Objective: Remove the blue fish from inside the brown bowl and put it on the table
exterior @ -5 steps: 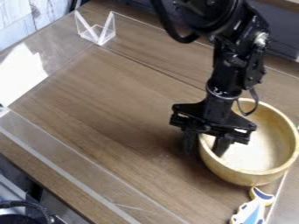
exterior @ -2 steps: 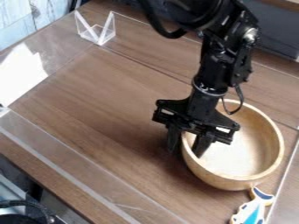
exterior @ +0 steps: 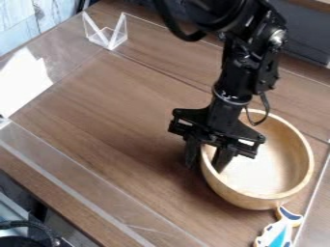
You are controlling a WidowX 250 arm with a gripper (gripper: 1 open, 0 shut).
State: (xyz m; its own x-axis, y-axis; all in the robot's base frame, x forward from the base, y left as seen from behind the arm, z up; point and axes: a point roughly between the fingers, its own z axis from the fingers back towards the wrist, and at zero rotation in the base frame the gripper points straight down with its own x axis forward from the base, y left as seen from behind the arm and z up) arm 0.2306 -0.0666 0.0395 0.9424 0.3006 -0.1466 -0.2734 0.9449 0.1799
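The brown bowl (exterior: pixel 264 172) sits on the table (exterior: pixel 116 125) at the right. My gripper (exterior: pixel 214 156) points straight down at the bowl's left rim, its dark fingers (exterior: pixel 196 154) around the wall there. I cannot tell whether they pinch the rim or hold anything. The part of the bowl's inside that shows is bare; the part under the fingers is hidden. A small blue and white toy with tan edging, which looks like the blue fish (exterior: pixel 277 234), lies on the table at the bottom edge of the view, partly cut off.
A clear glossy sheet (exterior: pixel 52 159) covers the tabletop, its edge running along the near left. A clear plastic stand (exterior: pixel 106 32) is at the back left and a white sheet (exterior: pixel 22 79) lies at the far left. The table's front edge runs across the lower left, away from the bowl.
The gripper has shifted left and the bowl has slid left with it. Nothing has visibly moved in the last half second.
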